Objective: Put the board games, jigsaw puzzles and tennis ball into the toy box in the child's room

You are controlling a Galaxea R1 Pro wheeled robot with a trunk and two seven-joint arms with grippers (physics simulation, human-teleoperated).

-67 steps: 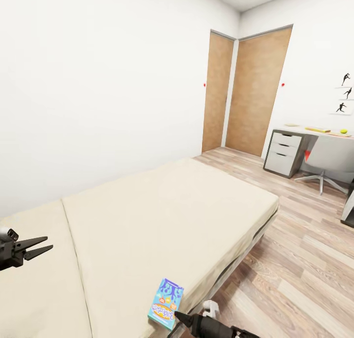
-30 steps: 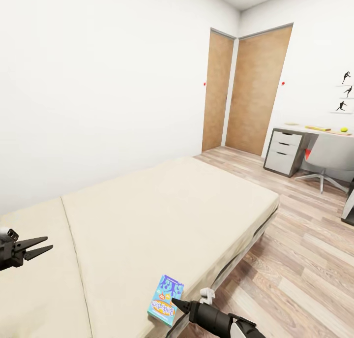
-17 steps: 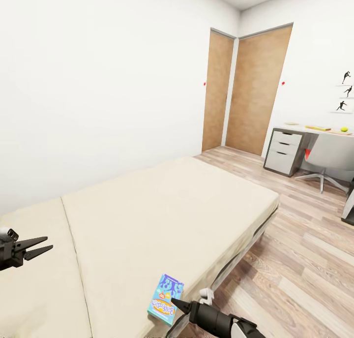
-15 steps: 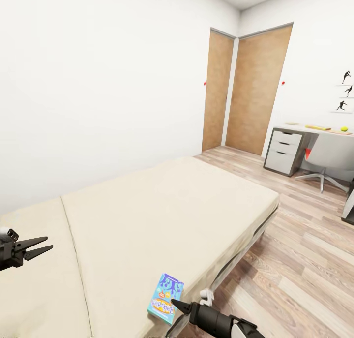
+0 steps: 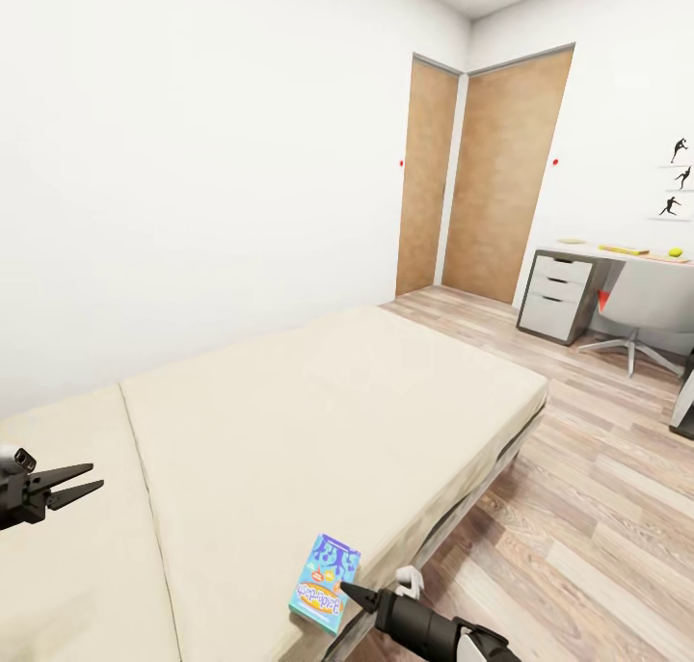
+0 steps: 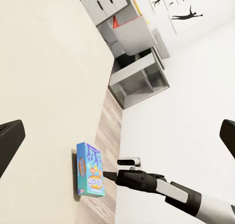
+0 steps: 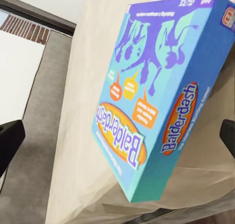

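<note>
A small blue board game (image 5: 326, 585) reading Balderdash lies flat at the near edge of the beige bed (image 5: 318, 421). My right gripper (image 5: 345, 592) sits just beside its near end, open; in the right wrist view the box (image 7: 156, 97) lies ahead between the spread fingertips (image 7: 10, 141), untouched. My left gripper (image 5: 75, 481) hovers open over the mattress's left part, far from the box (image 6: 90, 169). Across the room, the tennis ball (image 5: 675, 252) and a flat yellow thing (image 5: 624, 250) rest on the table (image 5: 588, 254). The toy box is out of view.
A grey swivel chair (image 5: 646, 305) stands at the table by its white drawers (image 5: 557, 296). Two wooden doors (image 5: 492, 180) fill the far corner. Wood floor (image 5: 598, 508) runs along the bed's right side. A grey furniture edge (image 5: 684, 402) shows at far right.
My right arm has risen and come further into view, its tip now level with the blue box's near end. The box and the left gripper stay put; the view shifted slightly.
</note>
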